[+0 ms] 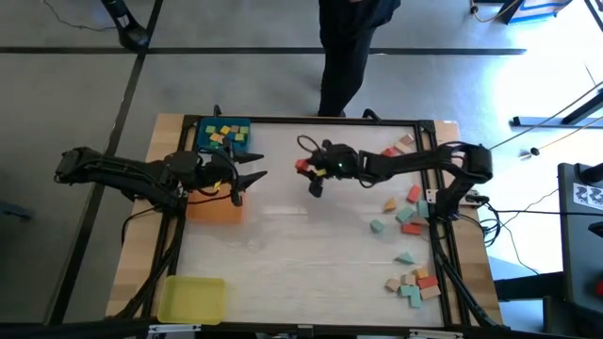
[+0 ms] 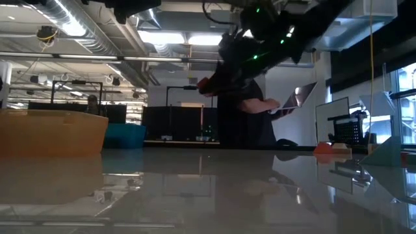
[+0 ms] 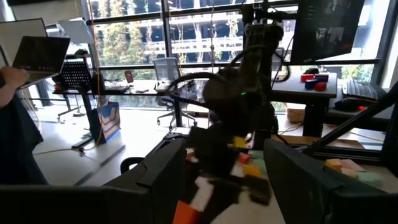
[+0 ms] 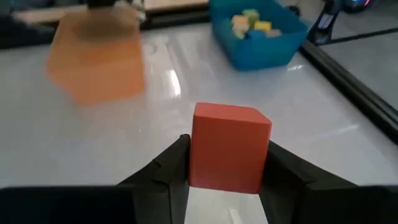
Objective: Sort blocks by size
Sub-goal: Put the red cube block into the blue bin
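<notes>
My right gripper [image 1: 307,171] hangs over the table's far middle, shut on a red cube block [image 4: 229,144], also visible as the red block [image 1: 302,166]. My left gripper [image 1: 256,167] stands open at the left, above the orange tray [image 1: 215,211], with nothing between its fingers [image 3: 163,180]. The blue tray [image 1: 224,135] at the far left holds several small yellow and teal blocks [image 4: 250,23]. Many loose blocks [image 1: 407,215] lie on the table at the right. My right gripper pinches the red cube by two opposite side faces [image 4: 198,163] between its two fingers [image 4: 166,169]. The fingers come from the table's right side, slanting a little downward. The cube is lifted clear of the table [image 2: 205,84], one face turned up.
A yellow tray [image 1: 193,299] sits at the near left corner. A second cluster of loose blocks [image 1: 413,282] lies at the near right. A person [image 1: 350,47] stands beyond the far edge. Bare table top [image 1: 301,254] lies between the trays and the blocks.
</notes>
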Robot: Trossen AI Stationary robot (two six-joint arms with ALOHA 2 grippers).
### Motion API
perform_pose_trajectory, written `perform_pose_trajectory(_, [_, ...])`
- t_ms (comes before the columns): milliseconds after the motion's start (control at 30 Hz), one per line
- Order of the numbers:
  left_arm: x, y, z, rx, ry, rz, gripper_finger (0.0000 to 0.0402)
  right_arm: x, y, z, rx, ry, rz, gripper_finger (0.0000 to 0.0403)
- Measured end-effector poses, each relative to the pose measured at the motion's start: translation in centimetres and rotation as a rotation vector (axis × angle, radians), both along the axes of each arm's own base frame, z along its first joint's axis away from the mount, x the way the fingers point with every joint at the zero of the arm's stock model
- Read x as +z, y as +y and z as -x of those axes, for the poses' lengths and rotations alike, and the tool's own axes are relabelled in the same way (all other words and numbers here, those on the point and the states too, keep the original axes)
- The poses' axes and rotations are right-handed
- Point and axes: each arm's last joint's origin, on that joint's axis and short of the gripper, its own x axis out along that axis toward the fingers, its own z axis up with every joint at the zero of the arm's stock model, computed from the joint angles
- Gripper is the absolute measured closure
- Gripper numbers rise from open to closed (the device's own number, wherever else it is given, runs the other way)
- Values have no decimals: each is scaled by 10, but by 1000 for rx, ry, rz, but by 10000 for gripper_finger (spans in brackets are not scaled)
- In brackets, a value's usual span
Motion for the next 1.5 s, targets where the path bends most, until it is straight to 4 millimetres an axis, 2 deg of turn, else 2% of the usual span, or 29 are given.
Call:
perform_pose_trajectory(167, [0, 0, 0, 0, 1, -3, 196, -14, -24, -13, 14, -102, -14, 250])
perform_pose_trajectory(300, [0, 0, 0, 0, 2, -4, 196, -21, -40, -29, -5, -103, -18, 250])
perform_pose_trajectory(733, [0, 0, 0, 0, -3, -4, 196, -10, -78, -106, 4, -201, 50, 249])
perform_pose_trajectory(1233, [0, 0, 0, 1, 0, -11, 196, -13, -103, -185, 42, -372, 112, 249])
perform_pose_trajectory(1500, [0, 0, 0, 0, 5, -8, 196, -22, -114, -208, -80, -409, 192, 249])
